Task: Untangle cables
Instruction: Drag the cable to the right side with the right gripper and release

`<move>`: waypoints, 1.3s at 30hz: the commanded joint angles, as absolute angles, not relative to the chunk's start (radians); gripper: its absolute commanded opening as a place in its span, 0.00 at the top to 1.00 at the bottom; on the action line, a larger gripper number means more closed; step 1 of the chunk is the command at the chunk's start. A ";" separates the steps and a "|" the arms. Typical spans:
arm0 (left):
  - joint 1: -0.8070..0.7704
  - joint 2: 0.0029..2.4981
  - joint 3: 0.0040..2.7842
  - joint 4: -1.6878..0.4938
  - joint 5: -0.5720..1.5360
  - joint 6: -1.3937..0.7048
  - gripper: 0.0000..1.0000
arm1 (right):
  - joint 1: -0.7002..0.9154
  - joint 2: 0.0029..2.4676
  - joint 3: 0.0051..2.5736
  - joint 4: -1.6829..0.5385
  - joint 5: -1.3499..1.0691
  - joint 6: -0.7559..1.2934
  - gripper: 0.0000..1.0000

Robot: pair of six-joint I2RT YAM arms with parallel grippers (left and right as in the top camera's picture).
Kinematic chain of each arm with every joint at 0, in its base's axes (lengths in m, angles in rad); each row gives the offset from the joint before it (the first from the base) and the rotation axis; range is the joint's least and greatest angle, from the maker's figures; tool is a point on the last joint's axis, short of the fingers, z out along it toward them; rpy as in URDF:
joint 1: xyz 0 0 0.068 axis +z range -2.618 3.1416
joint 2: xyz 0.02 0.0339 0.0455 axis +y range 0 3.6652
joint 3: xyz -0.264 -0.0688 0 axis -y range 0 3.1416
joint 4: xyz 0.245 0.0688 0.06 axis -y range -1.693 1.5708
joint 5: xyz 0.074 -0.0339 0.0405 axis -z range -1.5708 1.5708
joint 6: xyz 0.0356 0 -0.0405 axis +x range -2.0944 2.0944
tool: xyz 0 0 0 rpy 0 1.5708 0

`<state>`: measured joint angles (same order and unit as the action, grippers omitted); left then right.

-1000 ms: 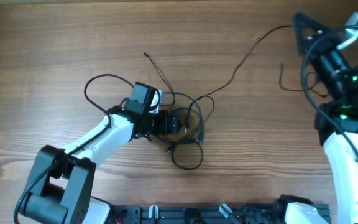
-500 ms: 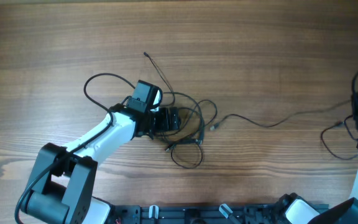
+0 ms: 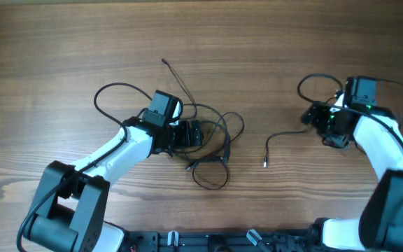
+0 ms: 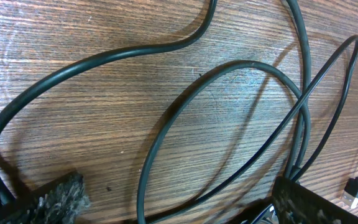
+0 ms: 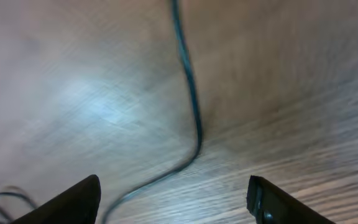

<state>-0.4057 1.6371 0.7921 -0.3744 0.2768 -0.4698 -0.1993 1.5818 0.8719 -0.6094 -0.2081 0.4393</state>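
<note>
One thin black cable (image 3: 219, 143) lies in loose loops at the table's middle, with a free end running up-left (image 3: 175, 75). My left gripper (image 3: 200, 134) stands open over these loops. In the left wrist view its fingers (image 4: 48, 200) straddle crossing strands (image 4: 229, 124), and a small plug (image 4: 353, 194) lies at the right. A second cable (image 3: 277, 138) lies apart to the right, ending in a plug (image 3: 265, 164). My right gripper (image 3: 315, 119) is open at its other end. In the blurred right wrist view (image 5: 176, 202) the strand (image 5: 194, 118) runs between the spread fingers, which do not touch it.
A black loop (image 3: 114, 94) curves behind the left arm and another (image 3: 317, 82) sits above the right wrist. The arm bases and a black rail (image 3: 243, 241) line the near edge. Bare wood (image 3: 271, 42) spreads across the back.
The right arm swung from the far right corner down and inward, dragging one cable out of the tangle. Its gripper then opened and let go. The left arm stayed still.
</note>
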 commanded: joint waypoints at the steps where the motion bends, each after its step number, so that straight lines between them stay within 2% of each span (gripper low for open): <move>1: -0.395 1.722 0.720 -0.408 0.167 -0.480 0.00 | -0.187 1.671 0.869 -0.609 -0.170 0.419 0.23; 2: -0.395 1.722 0.720 -0.408 0.167 -0.480 0.00 | -0.187 1.684 0.869 -0.598 -0.159 0.419 0.24; 4: -0.395 1.722 0.720 -0.407 0.167 -0.480 0.00 | -0.187 1.712 0.869 -0.572 -0.128 0.419 0.37; 6: -0.395 1.722 0.720 -0.403 0.167 -0.480 0.00 | -0.187 1.731 0.869 -0.558 -0.126 0.421 0.43; 8: -0.395 1.722 0.720 -0.397 0.167 -0.480 0.00 | -0.187 1.744 0.869 -0.540 -0.127 0.421 0.52; 12: -0.395 1.722 0.720 -0.396 0.167 -0.480 0.00 | -0.187 1.744 0.869 -0.537 -0.127 0.423 0.85; 14: -0.395 1.722 0.720 -0.393 0.167 -0.480 0.00 | -0.187 1.744 0.869 -0.540 -0.128 0.430 0.94; 22: -0.395 1.722 0.720 -0.393 0.167 -0.480 0.00 | -0.188 1.727 0.883 -0.537 -0.159 0.403 0.96; 24: -0.396 1.722 0.720 -0.393 0.167 -0.480 0.00 | -0.189 1.702 0.964 -0.613 -0.184 0.358 0.96; 28: -0.396 1.722 0.720 -0.386 0.167 -0.480 0.00 | -0.192 1.695 1.354 -0.947 -0.171 0.262 0.96; 30: -0.396 1.722 0.720 -0.386 0.167 -0.481 0.00 | -0.192 1.696 1.525 -1.054 -0.066 0.263 0.96; 32: -0.396 1.722 0.720 -0.386 0.167 -0.482 0.00 | -0.195 1.696 1.638 -1.106 0.184 0.262 0.96; 35: -0.396 1.722 0.720 -0.386 0.167 -0.484 0.00 | -0.219 1.696 1.665 -1.105 0.513 0.316 0.96; 39: -0.396 1.722 0.720 -0.387 0.167 -0.484 0.00 | -0.350 1.696 1.664 -1.026 0.401 0.413 0.96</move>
<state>-0.4057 1.6371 0.7902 -0.3618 0.2703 -0.4774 -0.2802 1.6997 1.6466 -1.0546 0.3946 0.3477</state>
